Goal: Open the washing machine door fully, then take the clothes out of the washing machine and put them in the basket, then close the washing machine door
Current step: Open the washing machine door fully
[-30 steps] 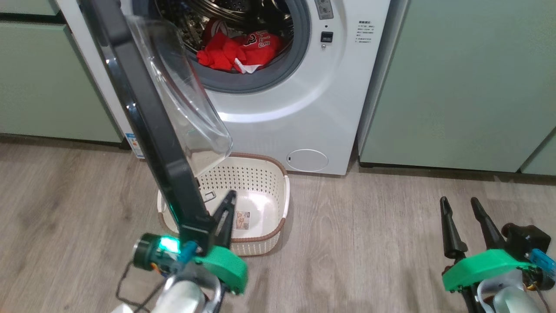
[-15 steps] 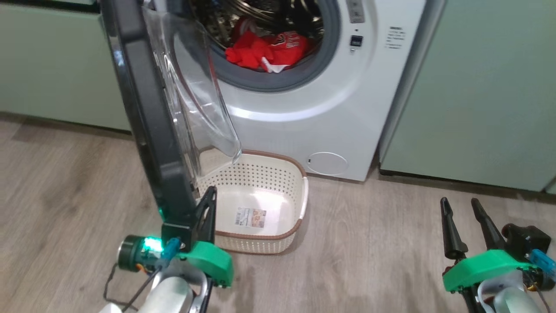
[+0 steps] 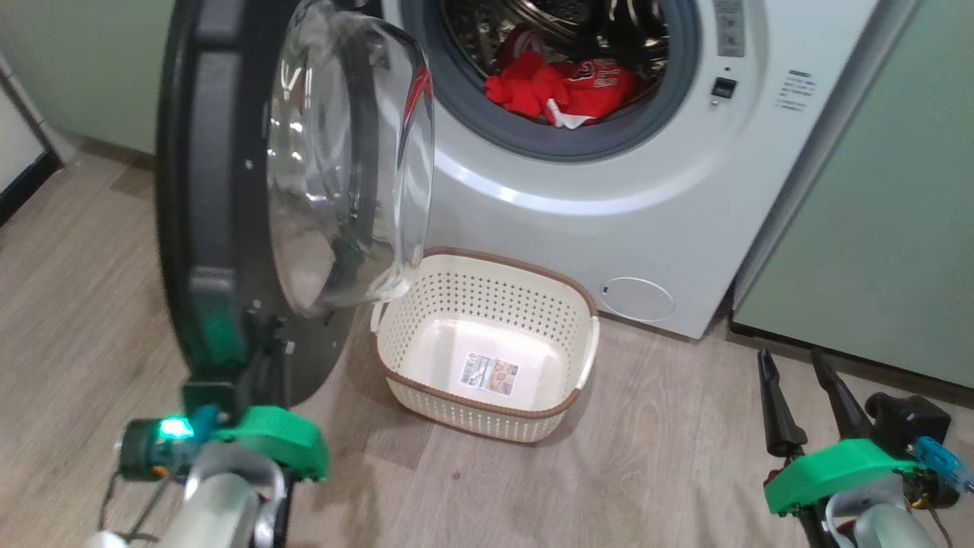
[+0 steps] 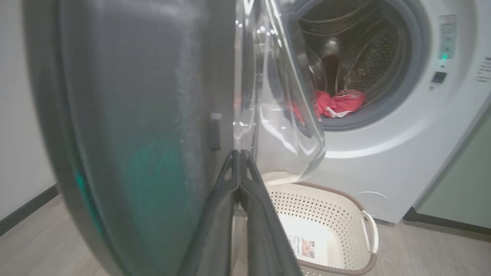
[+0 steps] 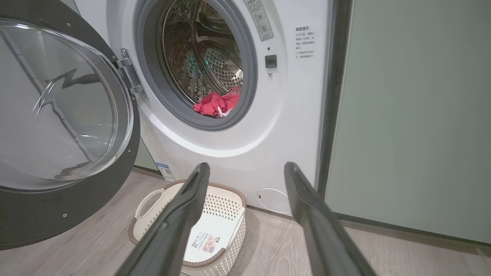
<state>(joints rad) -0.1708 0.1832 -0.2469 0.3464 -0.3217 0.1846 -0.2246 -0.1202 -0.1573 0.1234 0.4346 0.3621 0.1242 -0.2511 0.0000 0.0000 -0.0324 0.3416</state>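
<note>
**Item 1, door.** One large round washing machine door with a glossy black rim and a bulging clear glass bowl. You will find it swung well out from the opening. It hangs on its hinge at the left of the opening in the head view.

**Item 2, machine.** One big white front-loading washing machine with a grey gasket, and one small round flap low on its front. Its perforated steel drum holds the clothes.

**Item 3, clothes.** One heap of bright red fabric clothes with white trim. It lies at the drum's front lip, against the gasket. You cannot tell how many garments are in it.

**Item 4, basket.** One small cream perforated plastic basket with a brown rim. It stands on the floor just in front of the machine, below the door's glass bowl. It holds no clothes. One label sticker is on its base.

**Item 5, end effectors, two.**
- Your left end effector has its fingers pressed flat together with nothing between them. The tips are at the door's inner edge, but you cannot tell if they touch it.
- Your right end effector has its fingers spread wide and holds nothing. It is well to the right of the basket.

**Item 6, surroundings.** There is a flat pale green cabinet front beside the machine and a grey-brown wood-look floor.
</note>
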